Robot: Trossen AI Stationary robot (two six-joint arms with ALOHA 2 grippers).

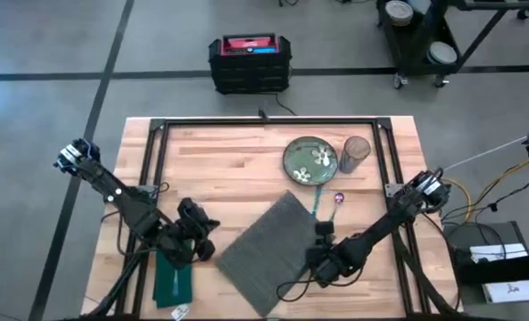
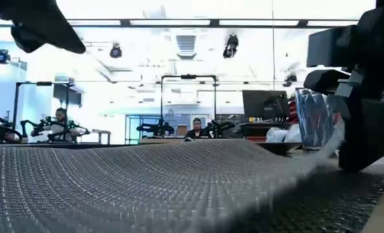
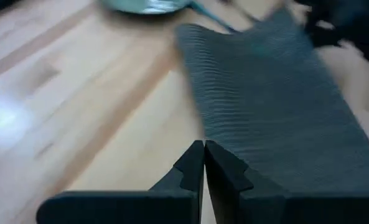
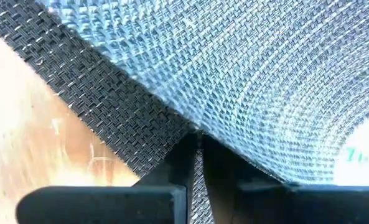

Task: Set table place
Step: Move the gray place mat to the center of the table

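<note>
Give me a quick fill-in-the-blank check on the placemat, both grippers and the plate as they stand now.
1. The right gripper is shut on the edge of the ____.
2. The left gripper is shut on ____, beside the placemat.
3. The green plate sits on the bare ____, apart from the placemat.
4. Under the left arm lies a dark green ____.

Missing words: placemat; nothing; table; napkin
</note>
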